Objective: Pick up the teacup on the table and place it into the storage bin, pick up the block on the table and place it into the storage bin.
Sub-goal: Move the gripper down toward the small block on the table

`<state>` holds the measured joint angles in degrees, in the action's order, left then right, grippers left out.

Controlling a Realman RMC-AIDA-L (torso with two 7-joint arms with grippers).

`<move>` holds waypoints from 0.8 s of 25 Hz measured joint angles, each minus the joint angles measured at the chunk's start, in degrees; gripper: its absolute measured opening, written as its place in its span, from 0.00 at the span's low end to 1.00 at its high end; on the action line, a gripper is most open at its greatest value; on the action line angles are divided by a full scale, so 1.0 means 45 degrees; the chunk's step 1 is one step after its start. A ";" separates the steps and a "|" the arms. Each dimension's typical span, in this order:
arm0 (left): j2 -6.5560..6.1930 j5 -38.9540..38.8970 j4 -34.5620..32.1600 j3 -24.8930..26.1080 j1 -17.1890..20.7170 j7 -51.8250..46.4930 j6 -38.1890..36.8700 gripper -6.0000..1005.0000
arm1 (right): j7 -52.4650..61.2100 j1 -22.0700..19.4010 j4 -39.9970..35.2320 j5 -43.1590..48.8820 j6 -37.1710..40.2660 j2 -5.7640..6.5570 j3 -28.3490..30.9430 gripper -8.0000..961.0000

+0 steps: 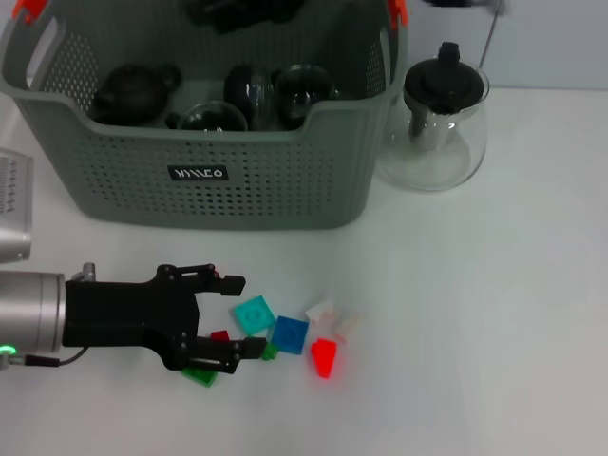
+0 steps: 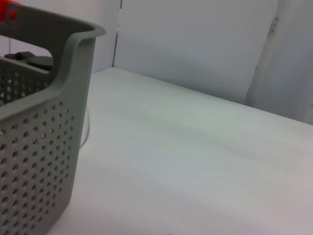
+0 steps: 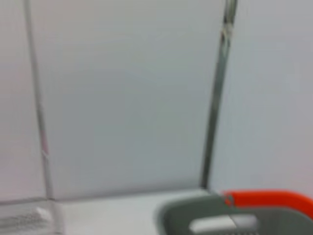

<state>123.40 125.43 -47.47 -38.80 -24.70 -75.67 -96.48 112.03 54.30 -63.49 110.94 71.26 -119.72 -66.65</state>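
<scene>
The grey-green perforated storage bin (image 1: 204, 185) stands at the back left and holds a dark teapot (image 1: 133, 90) and glass teacups (image 1: 214, 116). I see no teacup on the table itself. Several small blocks lie in front of the bin: teal (image 1: 255, 314), blue (image 1: 290, 333), red (image 1: 324, 357), white (image 1: 320, 309) and green (image 1: 199, 375). My left gripper (image 1: 242, 316) lies low over the table at the front left. It is open, and its lower finger partly hides a small red block (image 1: 219, 335). The bin's corner shows in the left wrist view (image 2: 39, 147). My right gripper is only partly in view.
A glass teapot with a black lid (image 1: 437, 123) stands right of the bin. A metal rack edge (image 1: 11, 185) shows at the far left. My right gripper shows at the top edge over the bin. The bin's orange handle shows in the right wrist view (image 3: 269, 198).
</scene>
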 joint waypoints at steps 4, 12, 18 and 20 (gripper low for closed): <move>-0.0009 0.0020 0.0003 0.0012 0.0007 0.0001 -0.0030 0.87 | -0.0900 -0.1800 -0.1384 -0.2002 0.2261 0.0198 0.0332 0.91; -0.0111 0.0038 0.0002 0.0032 0.0078 0.0002 -0.0004 0.87 | -0.0886 -0.3268 -0.1493 -0.0996 0.6800 0.0584 0.1087 0.91; -0.0118 0.0040 0.0002 0.0054 0.0085 -0.0017 0.0017 0.87 | 0.0316 -0.3284 -0.1453 0.2817 0.7311 0.0156 0.0953 0.91; -0.0117 0.0040 0.0007 0.0051 0.0069 -0.0035 0.0016 0.87 | 0.0630 -0.3140 -0.1406 0.3946 0.7090 -0.0063 0.0823 0.91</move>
<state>122.87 125.60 -47.43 -38.57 -24.39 -75.83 -96.40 114.87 40.18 -69.82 128.70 103.17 -120.01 -62.94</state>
